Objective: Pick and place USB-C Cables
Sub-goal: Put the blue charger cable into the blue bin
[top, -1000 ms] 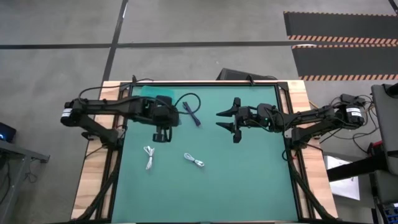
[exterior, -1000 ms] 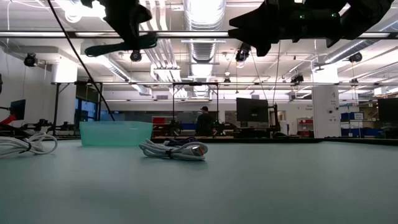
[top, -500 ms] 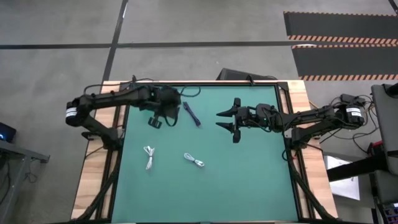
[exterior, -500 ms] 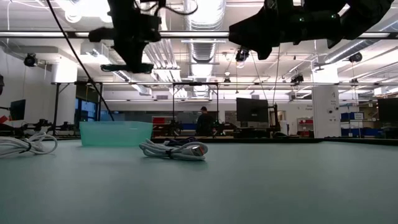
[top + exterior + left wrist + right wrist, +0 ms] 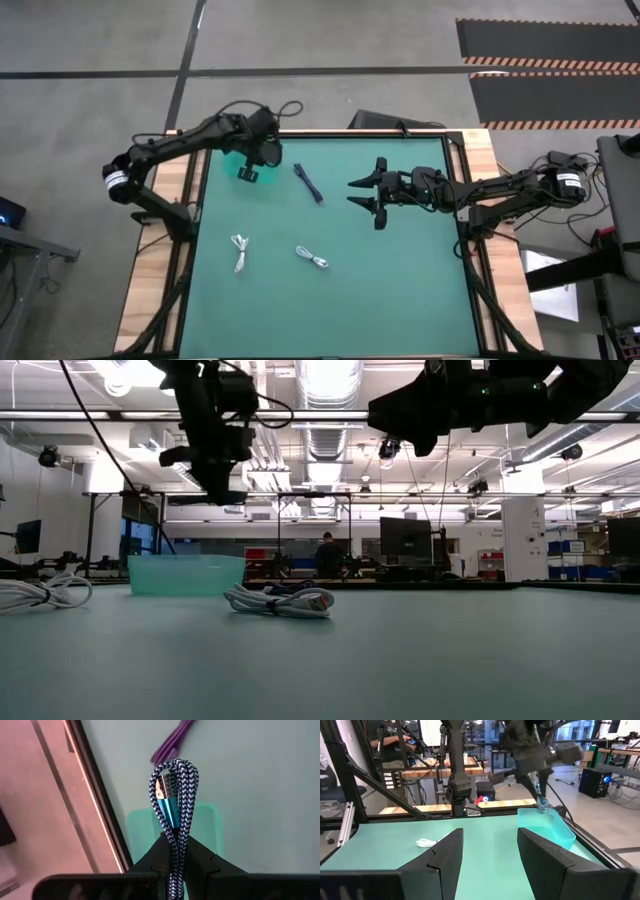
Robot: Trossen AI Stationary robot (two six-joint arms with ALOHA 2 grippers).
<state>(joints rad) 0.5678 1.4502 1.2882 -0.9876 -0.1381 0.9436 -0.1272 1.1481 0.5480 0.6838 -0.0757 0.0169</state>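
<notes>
My left gripper (image 5: 249,172) hangs over the translucent teal tray (image 5: 232,152) at the table's far left corner, shut on a dark blue braided USB-C cable (image 5: 172,790). A second dark cable (image 5: 308,184) lies flat on the mat to the tray's right. Two white cable bundles (image 5: 240,252) (image 5: 313,258) lie nearer the table's middle. My right gripper (image 5: 365,195) hovers open above the mat right of the dark cable and touches nothing. The low view shows the tray (image 5: 185,573) behind one white bundle (image 5: 280,602). My left gripper pinches the bundled braided cable between its two fingers, which come from above pointing down. The strands (image 5: 176,834) run out past the fingertips, and the folded end with the blue plug (image 5: 167,810) sticks beyond them. The cable is lifted clear above the tray (image 5: 145,827).
The table's wooden border and black frame rail (image 5: 95,795) run just beside the tray. The other white bundle (image 5: 40,592) lies at the mat's left in the low view. Bare green mat (image 5: 400,290) stretches across the near and right parts of the table.
My left gripper has carried the dark braided cable toward the table's far edge and a little left, from the mat near the white bundle to over the teal tray, and it has turned about as it went. The right arm and the cables on the mat have kept still.
</notes>
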